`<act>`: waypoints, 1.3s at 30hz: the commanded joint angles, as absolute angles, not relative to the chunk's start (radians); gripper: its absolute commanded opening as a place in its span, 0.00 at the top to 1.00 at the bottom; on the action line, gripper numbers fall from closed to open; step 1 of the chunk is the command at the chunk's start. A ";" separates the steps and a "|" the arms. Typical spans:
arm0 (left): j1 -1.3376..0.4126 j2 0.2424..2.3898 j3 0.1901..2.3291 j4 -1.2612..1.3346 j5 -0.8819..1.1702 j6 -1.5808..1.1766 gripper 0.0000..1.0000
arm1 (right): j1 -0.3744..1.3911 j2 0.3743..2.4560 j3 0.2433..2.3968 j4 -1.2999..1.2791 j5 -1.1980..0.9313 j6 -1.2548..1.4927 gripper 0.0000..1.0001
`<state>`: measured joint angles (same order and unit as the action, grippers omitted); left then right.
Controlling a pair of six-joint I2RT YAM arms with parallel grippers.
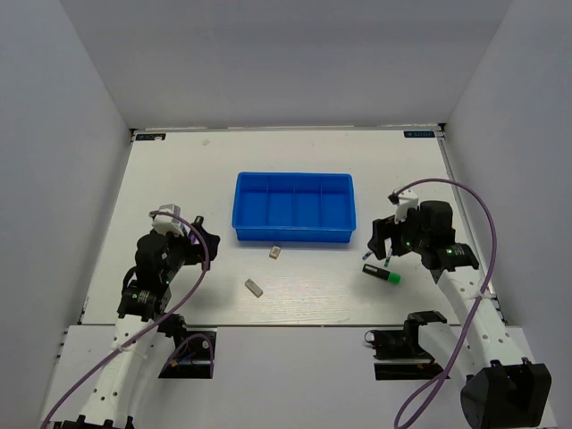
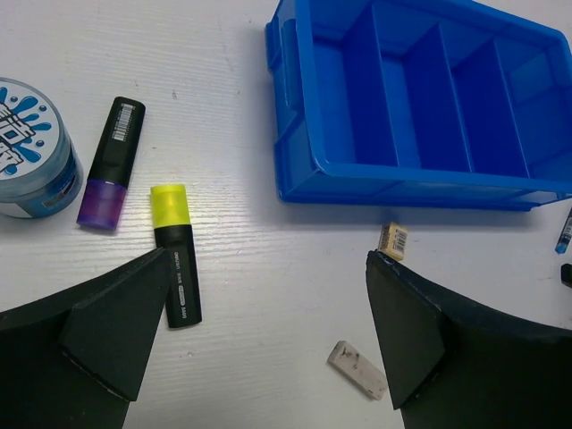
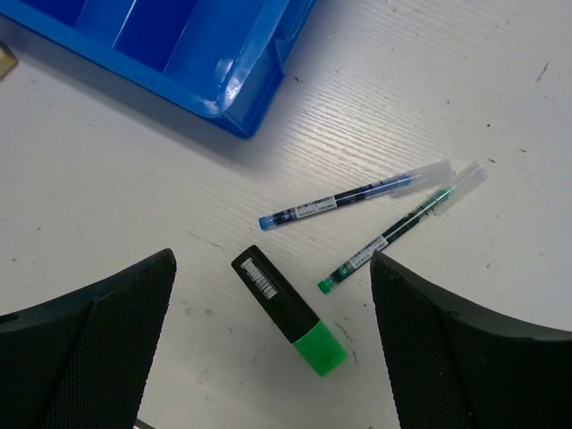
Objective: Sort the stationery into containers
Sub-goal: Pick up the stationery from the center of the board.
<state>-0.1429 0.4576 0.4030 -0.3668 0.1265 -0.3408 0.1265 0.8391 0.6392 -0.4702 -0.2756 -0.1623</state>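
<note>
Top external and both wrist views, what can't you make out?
Left wrist: the blue-and-white disc is cut by the left edge, a pen by the right edge.
Right wrist: the blue tray is cut by the top edge.
Top external: the left arm hides the disc; the right hand covers most of the pens.

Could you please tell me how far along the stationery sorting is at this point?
Nothing is sorted yet: all four compartments of the blue tray are empty. Nothing is in hand either; the left gripper and right gripper hang open. Left to sort: two erasers, the yellow-ended marker, purple-ended marker, round disc, two pens and green-ended marker, all on the table.
</note>
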 commanded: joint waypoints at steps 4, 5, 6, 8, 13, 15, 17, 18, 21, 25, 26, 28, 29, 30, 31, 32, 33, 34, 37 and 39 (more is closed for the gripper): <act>-0.137 0.463 0.420 -0.362 0.147 -0.339 0.00 | 0.124 0.813 0.663 -0.498 -0.354 -0.265 0.10; -0.138 0.463 0.420 -0.364 0.144 -0.334 0.00 | 0.124 0.813 0.661 -0.503 -0.354 -0.265 0.10; -0.137 0.465 0.420 -0.364 0.149 -0.336 0.00 | 0.124 0.811 0.660 -0.508 -0.365 -0.281 0.10; -0.140 0.463 0.420 -0.364 0.146 -0.336 0.00 | 0.126 0.816 0.657 -0.512 -0.368 -0.288 0.10; -0.138 0.457 0.422 -0.371 0.127 -0.334 0.00 | 0.123 0.833 0.647 -0.499 -0.304 -0.301 0.10; -0.137 0.463 0.420 -0.379 0.121 -0.336 0.00 | 0.120 0.845 0.649 -0.486 -0.234 -0.296 0.10; -0.137 0.465 0.420 -0.382 0.112 -0.336 0.04 | 0.124 0.874 0.666 -0.485 -0.177 -0.276 0.10; -0.137 0.468 0.420 -0.379 0.113 -0.334 0.08 | 0.123 0.877 0.666 -0.476 -0.138 -0.272 0.10; -0.137 0.477 0.420 -0.376 0.118 -0.328 0.43 | 0.124 0.868 0.663 -0.482 -0.113 -0.284 0.10; -0.137 0.514 0.428 -0.380 0.060 -0.324 0.79 | 0.124 0.864 0.673 -0.518 -0.226 -0.371 0.10; -0.137 0.528 0.434 -0.391 -0.016 -0.337 0.67 | 0.124 0.867 0.678 -0.549 -0.233 -0.382 0.10; -0.137 0.610 0.478 -0.422 -0.078 -0.356 0.12 | 0.127 0.871 0.680 -0.560 -0.286 -0.371 0.31; -0.137 0.676 0.548 -0.493 -0.174 -0.377 0.03 | 0.130 0.876 0.692 -0.563 -0.290 -0.371 0.99; -0.138 0.708 0.573 -0.521 -0.204 -0.388 0.03 | 0.129 0.874 0.698 -0.563 -0.275 -0.330 1.00; -0.138 0.780 0.600 -0.560 -0.221 -0.394 0.03 | 0.130 0.873 0.699 -0.558 -0.276 -0.324 1.00; -0.135 0.816 0.662 -0.586 -0.266 -0.399 0.01 | 0.130 0.874 0.698 -0.554 -0.287 -0.316 0.67; -0.137 0.878 0.681 -0.598 -0.281 -0.403 0.01 | 0.133 0.873 0.699 -0.549 -0.290 -0.314 0.10; -0.137 0.935 0.693 -0.603 -0.299 -0.402 0.01 | 0.133 0.873 0.699 -0.557 -0.294 -0.314 0.09; -0.133 1.044 0.759 -0.594 -0.345 -0.379 0.01 | 0.133 0.870 0.707 -0.565 -0.324 -0.314 0.09; -0.126 1.101 0.784 -0.585 -0.383 -0.367 0.01 | 0.133 0.876 0.710 -0.572 -0.350 -0.321 0.09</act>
